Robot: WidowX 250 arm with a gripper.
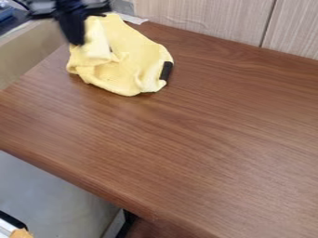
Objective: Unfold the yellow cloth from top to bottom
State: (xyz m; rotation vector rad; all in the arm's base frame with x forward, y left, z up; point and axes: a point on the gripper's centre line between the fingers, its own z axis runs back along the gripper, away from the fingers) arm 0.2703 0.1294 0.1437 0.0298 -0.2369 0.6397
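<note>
At the upper left of the wooden table (pixel 205 130), near its far edge, lay the yellow cloth (pixel 133 60), which I saw as a crumpled, partly folded mass. Its left part stood raised in a loose fold; its lower edge rested on the wood. A dark patch (pixel 166 70) marked the cloth's right edge. My gripper (pixel 77 42) pointed downward from the top of the view, at the upper-left side of the cloth, overlapping the raised fold in my line of sight. I could not tell whether its claw stood wide or narrow, or whether it held any fabric. Behind the table rose a pale, wood-grained panel (pixel 205 18), divided by a dark upright seam; a beige surface (pixel 28 53) bordered the left side.
</note>
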